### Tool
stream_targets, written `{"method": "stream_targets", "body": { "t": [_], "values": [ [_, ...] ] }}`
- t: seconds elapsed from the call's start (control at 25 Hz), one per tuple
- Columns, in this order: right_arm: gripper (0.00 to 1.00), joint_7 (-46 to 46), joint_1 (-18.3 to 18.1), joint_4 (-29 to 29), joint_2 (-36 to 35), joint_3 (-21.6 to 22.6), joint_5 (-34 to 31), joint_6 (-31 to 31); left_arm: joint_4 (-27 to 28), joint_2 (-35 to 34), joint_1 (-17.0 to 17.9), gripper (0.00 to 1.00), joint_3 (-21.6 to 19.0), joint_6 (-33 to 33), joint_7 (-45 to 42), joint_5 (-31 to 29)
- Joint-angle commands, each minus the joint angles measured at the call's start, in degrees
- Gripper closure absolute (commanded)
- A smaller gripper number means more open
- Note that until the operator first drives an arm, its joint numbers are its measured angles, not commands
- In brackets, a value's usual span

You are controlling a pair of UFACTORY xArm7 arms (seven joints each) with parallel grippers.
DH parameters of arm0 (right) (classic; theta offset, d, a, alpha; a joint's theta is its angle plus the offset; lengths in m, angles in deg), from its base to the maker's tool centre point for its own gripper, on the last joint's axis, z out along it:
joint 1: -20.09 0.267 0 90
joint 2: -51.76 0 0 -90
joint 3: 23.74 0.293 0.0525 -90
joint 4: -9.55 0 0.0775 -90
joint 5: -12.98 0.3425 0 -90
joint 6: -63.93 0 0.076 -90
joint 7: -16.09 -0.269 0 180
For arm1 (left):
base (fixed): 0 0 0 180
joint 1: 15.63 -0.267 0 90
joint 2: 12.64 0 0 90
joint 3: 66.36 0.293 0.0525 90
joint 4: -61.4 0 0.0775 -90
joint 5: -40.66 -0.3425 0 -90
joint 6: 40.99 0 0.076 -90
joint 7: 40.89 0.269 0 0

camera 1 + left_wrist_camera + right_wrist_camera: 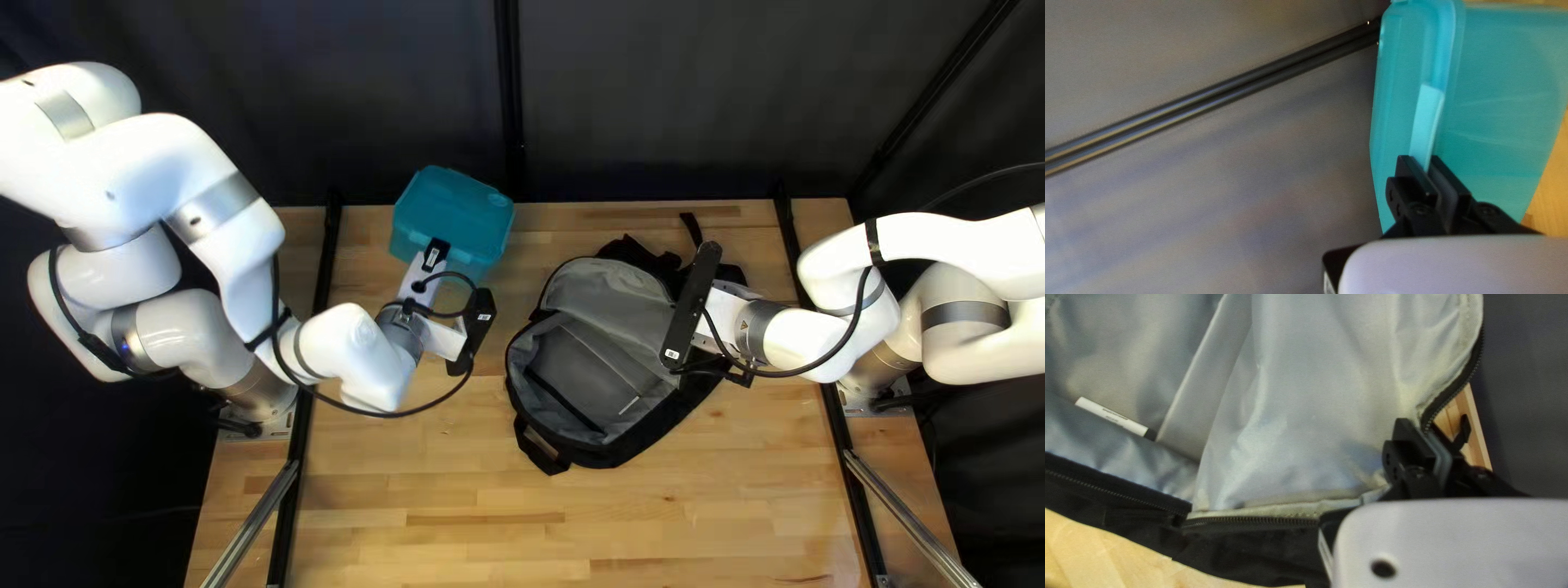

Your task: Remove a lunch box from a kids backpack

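The teal lunch box (455, 212) stands outside the backpack, near the table's far edge. My left gripper (435, 255) reaches it at its near side. In the left wrist view, the lunch box (1497, 103) lies ahead of my left gripper (1428, 161), whose two fingers pinch a pale blue tab on it. The black backpack (588, 365) lies unzipped, its grey lining exposed and a white pen-like object inside. Above its right part is my right gripper (692, 305), fingertips hidden there. In the right wrist view, my right gripper (1421, 428) is shut on the zippered edge of the backpack (1306, 403).
A black strap with a carry loop (541, 444) sticks out from the backpack's near left corner. Dark curtain (653, 98) hangs behind the table's far edge. Black rails (860, 490) run along both sides of the wooden tabletop (435, 534).
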Motion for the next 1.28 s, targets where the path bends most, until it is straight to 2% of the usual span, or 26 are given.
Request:
{"method": "stream_targets", "body": {
  "t": [0.04,0.12,0.24,0.52,0.68,0.92,0.96,1.0,1.28],
  "values": [
    [1.0,0.0,0.0,0.0,0.0,0.0,0.0,0.0,4.37,-12.46,5.91,1.0,6.55,-7.6,-9.61,8.63],
    [1.0,0.0,0.0,0.0,0.0,0.0,0.0,0.0,6.63,-19.84,7.11,1.0,8.68,-12.81,-13.08,14.35],
    [1.0,0.0,0.0,0.0,0.0,0.0,0.0,0.0,9.09,-27.16,5.51,1.0,7.88,-17.78,-16.39,20.96],
    [1.0,0.0,0.0,0.0,0.0,0.0,0.0,0.0,11.12,-33.65,2.27,1.0,6.24,-23.44,-20.06,26.61],
    [1.0,0.0,0.0,0.0,0.0,0.0,0.0,0.0,11.13,-34.04,1.62,1.0,5.85,-25.33,-19.84,27.2],
    [1.0,0.0,0.0,0.0,0.0,0.0,0.0,0.0,9.64,-28.87,2.47,1.0,7.09,-24.99,-21.01,26.65],
    [1.0,0.0,0.0,0.0,0.0,0.0,0.0,0.0,9.79,-27.82,2.49,0.25,7.32,-24.77,-20.92,26.68],
    [1.0,0.0,0.0,0.0,0.0,0.0,0.0,0.0,9.96,-26.93,2.47,0.0,7.48,-24.65,-20.66,26.73],
    [1.0,0.0,0.0,0.0,0.0,0.0,0.0,0.0,11.76,-17.1,1.5,0.0,8.17,-24.04,-18.44,27.88]
  ]
}}
